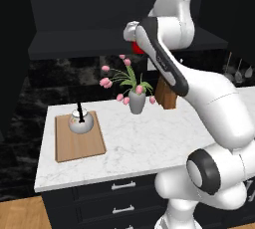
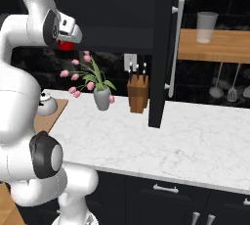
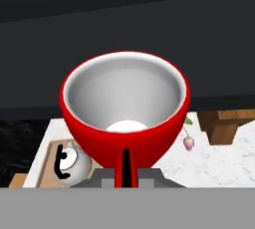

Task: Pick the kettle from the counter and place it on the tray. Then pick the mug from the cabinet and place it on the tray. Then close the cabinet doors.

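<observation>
The red mug [image 3: 124, 108] sits clenched in the gripper [image 3: 125, 169] by its handle, up beside the cabinet [image 1: 99, 9] shelf edge; the hand view shows its pale interior. The left base view shows the kettle [image 1: 80, 121] on the tray [image 1: 77, 143] at the counter's [image 1: 149, 143] left end, beside the tulip vase [image 1: 136, 101].

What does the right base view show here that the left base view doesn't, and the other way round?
Right base view alone: the open cabinet door with its long silver handle, and a wooden shelf carrying a glass. Left base view alone: the whole tray with the kettle standing on it. Both: the tulip vase, the knife block, the marble counter, and a red patch of the mug at the pincer.
</observation>
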You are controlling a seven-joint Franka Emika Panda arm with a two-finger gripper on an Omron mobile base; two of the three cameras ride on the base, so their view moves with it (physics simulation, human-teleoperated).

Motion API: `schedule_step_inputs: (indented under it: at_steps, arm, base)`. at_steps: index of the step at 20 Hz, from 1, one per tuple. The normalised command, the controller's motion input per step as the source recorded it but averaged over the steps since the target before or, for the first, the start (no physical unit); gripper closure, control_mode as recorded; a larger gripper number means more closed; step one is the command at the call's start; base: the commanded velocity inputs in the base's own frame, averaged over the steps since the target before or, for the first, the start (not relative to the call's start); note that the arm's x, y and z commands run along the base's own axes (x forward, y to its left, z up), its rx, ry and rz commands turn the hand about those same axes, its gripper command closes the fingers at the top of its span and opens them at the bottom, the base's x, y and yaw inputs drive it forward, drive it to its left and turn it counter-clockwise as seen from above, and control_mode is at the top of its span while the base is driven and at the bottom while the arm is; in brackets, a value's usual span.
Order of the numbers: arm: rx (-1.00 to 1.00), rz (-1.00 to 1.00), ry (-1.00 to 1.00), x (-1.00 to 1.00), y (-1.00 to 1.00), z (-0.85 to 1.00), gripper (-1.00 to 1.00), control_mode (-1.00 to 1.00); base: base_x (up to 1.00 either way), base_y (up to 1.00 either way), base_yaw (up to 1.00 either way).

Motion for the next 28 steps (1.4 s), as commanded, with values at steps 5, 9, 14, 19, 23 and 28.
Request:
schedule_step_inputs:
  at_steps: [5, 9, 14, 19, 23, 28]
  arm:
    - [0.02, 0.56, 0.00, -0.97, 0.04, 0.00, 1.00, -1.00]
    - [0.01, 0.60, 0.00, -0.95, 0.03, -0.09, 1.00, -1.00]
    - [0.00, 0.63, 0.00, -0.93, 0.08, -0.32, 1.00, -1.00]
    - [0.04, 0.57, 0.05, -0.73, 0.19, -0.63, 1.00, -1.00]
    - [0.01, 0.46, 0.10, -0.38, 0.46, -1.00, 1.00, -1.00]
    - [0.15, 0.06, 0.03, -0.02, 0.42, -0.95, 1.00, -1.00]
  base:
    - [0.00, 0.00, 0.00]
    - [0.00, 0.00, 0.00]
    - [0.00, 0.00, 0.00]
    - [0.00, 0.00, 0.00]
    - [0.00, 0.00, 0.00]
    - [0.00, 0.00, 0.00]
